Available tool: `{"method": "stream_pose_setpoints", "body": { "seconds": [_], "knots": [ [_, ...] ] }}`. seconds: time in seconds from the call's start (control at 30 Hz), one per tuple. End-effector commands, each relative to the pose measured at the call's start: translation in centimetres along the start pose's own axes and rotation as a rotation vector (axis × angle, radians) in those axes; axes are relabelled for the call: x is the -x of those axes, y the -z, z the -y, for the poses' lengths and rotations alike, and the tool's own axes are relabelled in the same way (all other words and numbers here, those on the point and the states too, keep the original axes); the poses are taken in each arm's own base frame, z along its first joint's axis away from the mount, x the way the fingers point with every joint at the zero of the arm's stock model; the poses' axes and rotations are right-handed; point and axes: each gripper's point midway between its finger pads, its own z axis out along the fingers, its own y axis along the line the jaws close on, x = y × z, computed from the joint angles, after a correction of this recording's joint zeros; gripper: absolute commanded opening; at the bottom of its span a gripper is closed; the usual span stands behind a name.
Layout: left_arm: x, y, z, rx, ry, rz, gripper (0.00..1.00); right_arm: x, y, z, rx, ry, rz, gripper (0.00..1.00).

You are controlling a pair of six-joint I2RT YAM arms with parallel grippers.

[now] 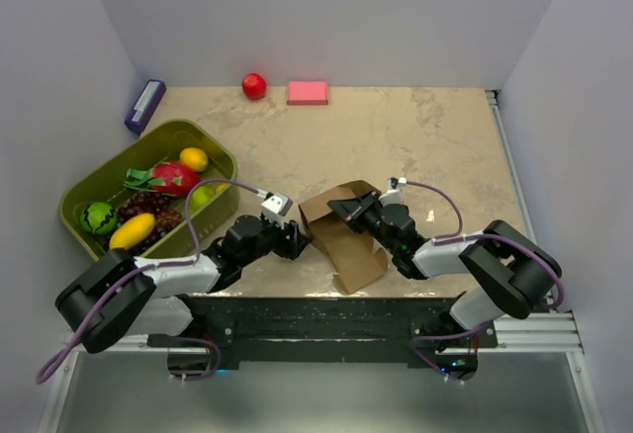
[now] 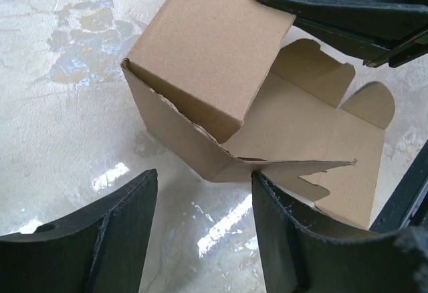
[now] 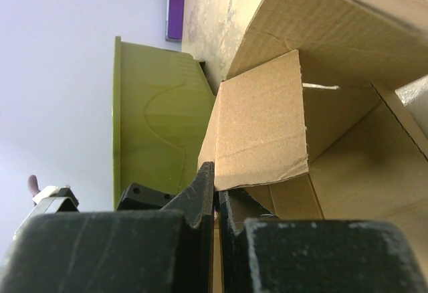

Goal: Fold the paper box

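Brown cardboard, half raised: the paper box [image 1: 348,247] sits on the tabletop [image 1: 425,146] close to its near edge, between your two arms. The formed cube part stands at the far-left end and the unfolded flaps trail flat toward the near right. That puts the long axis on that diagonal, and the open side appears to face the right arm.

Your right pincer [image 1: 356,208] reaches in from the right at the far end of the box. Its fingers are closed to a thin slit and seem to clamp the edge of a cardboard panel. Your left pincer [image 1: 295,242] is spread wide and holds nothing. It sits just left of the box without touching it, and the left wrist view shows the cube's corner straight ahead of it.

I judge the left arm the free one and the nearer to the cube's closed side, so a push or fold from it would go rightward, toward the flaps.
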Motion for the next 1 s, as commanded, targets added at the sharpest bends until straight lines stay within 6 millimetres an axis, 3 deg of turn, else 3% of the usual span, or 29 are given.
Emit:
{"method": "stream_pose_setpoints", "body": {
  "seconds": [0.0,0.23,0.37,0.73,0.83,0.97],
  "knots": [
    [3.4,-1.2,0.9,-0.037,-0.031,0.135,0.62,0.3,-0.2,0.6,-0.031,0.022,0.016,0.0],
    [4.7,-1.9,1.4,-0.072,-0.055,0.212,0.66,0.3,-0.2,0.8,-0.042,0.029,0.016,0.0],
    [4.6,-2.7,2.2,-0.125,-0.106,0.209,0.69,0.3,-0.1,1.0,-0.044,0.024,0.017,0.0],
    [3.8,-2.1,3.4,-0.212,-0.18,0.207,0.79,0.6,0.6,1.0,-0.056,0.032,0.031,0.0],
    [4.0,-2.4,2.8,-0.189,-0.185,0.22,0.78,0.6,0.5,1.0,-0.055,0.033,0.028,0.0],
    [5.0,-3.1,1.6,-0.127,-0.171,0.263,0.7,0.5,0.5,1.1,-0.056,0.032,0.023,0.0]
  ]
}}
